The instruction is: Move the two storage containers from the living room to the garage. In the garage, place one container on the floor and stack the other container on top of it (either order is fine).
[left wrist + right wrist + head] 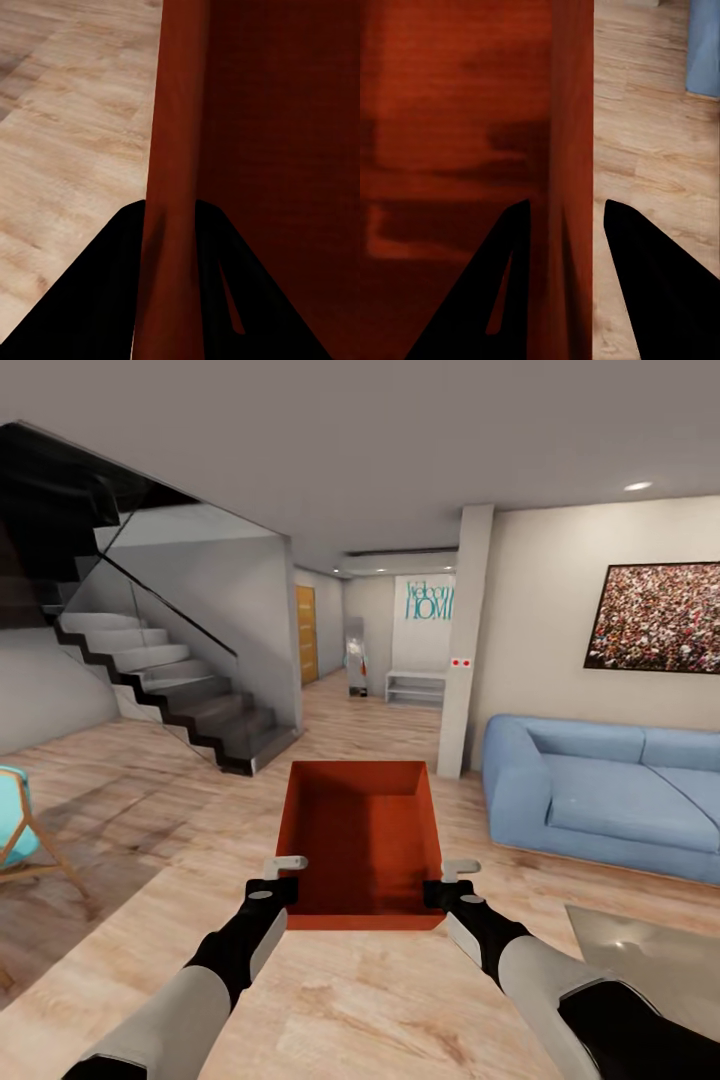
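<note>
Above the light wood plank floor (150,920), left hand (283,873) and right hand (448,877) each pinch a side wall of one red-orange rectangular plastic bin (365,835), seemingly mid-carry; next comes driving to the garage.

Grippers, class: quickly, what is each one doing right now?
Left gripper: shut on the left wall of the storage container.
Right gripper: shut on its right wall.

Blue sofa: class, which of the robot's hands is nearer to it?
Right. The right hand grips the red-orange storage container's wall on the side facing the blue sofa; the left hand grips the opposite wall, farther from it.
</note>
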